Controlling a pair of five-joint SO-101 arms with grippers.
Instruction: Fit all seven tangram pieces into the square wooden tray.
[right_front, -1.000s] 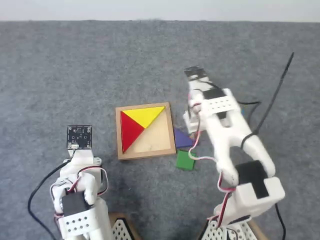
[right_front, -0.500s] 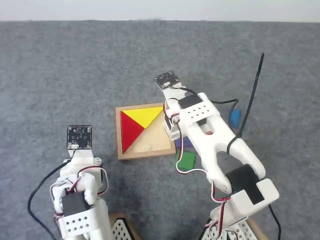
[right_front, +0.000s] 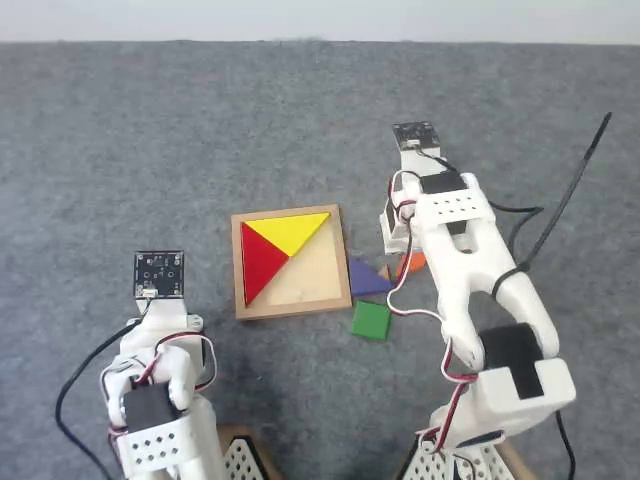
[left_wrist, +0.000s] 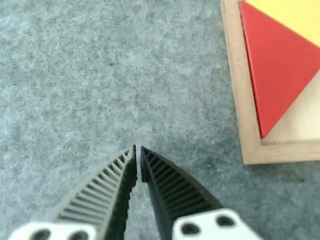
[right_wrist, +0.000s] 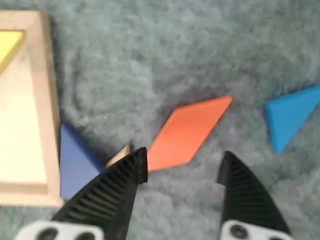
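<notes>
Orange and flat, the parallelogram (right_wrist: 189, 131) is seen lying on the grey tabletop (right_front: 150, 130), between the tray (right_wrist: 50, 100) and the tabletop's right edge. Its long axis is set at a slant to the tray's nearest rim. 1 sharp tip is pointed at the tan piece (right_wrist: 118, 155) beside the purple triangle (right_wrist: 75, 162), and the other away from the tray, toward the blue triangle (right_wrist: 292, 115).

The right gripper (right_wrist: 183, 160) is held with its fingers spread wide, above the end of the parallelogram nearer the tan piece. The left gripper (left_wrist: 138, 150) is kept with its fingers together, above bare tabletop on the tray's other side.

A grasp this far from the middle would likely let the parallelogram pivot or tilt once lifted. The tan piece could also be caught under 1 finger, since it lies just beside that tip. Being thin and flat, the parallelogram might be pressed into the soft surface and slid rather than gripped. If it were carried at this slant, a corner would probably foul the tray's rim.
</notes>
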